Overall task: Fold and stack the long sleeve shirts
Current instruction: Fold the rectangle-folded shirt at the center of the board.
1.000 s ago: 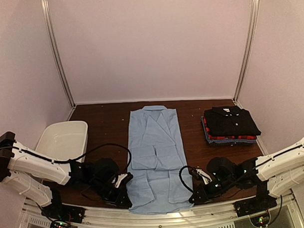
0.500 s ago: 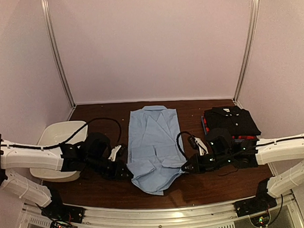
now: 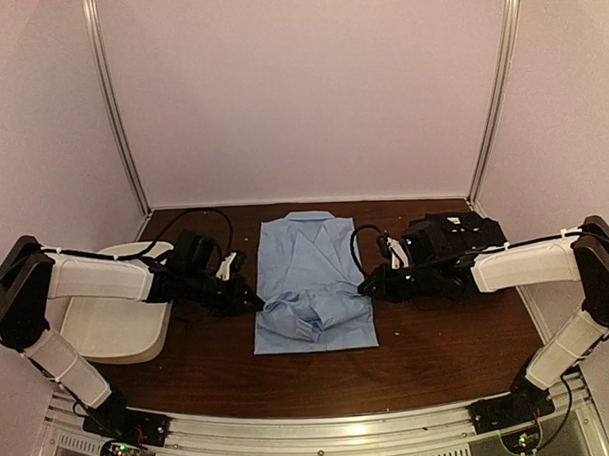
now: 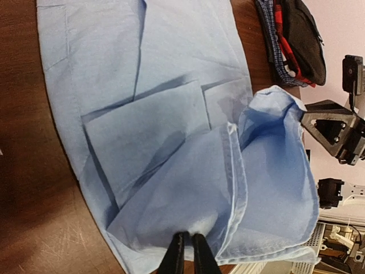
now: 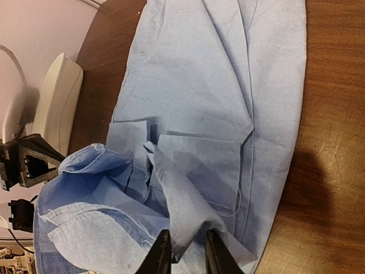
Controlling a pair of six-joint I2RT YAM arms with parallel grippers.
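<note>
The light blue shirt [image 3: 311, 283] lay in the middle of the brown table [image 3: 449, 343], its collar toward 12 o'clock and its lower part doubled up over the chest in loose, puffed folds. The left gripper [image 3: 255, 303] was at the shirt's 9 o'clock edge. In the left wrist view, its fingers [image 4: 175, 254] were almost together, pinching the doubled cloth. The right gripper [image 3: 367, 286] was at the 3 o'clock edge. Its fingers [image 5: 161, 251] stood a little apart with a ridge of cloth between them, and I cannot tell if they gripped it. The stack of folded shirts [image 4: 291, 40], black on top, sat at 2 o'clock, partly behind the right arm. A white tub [image 3: 107, 315] stood at 9 o'clock.
</note>
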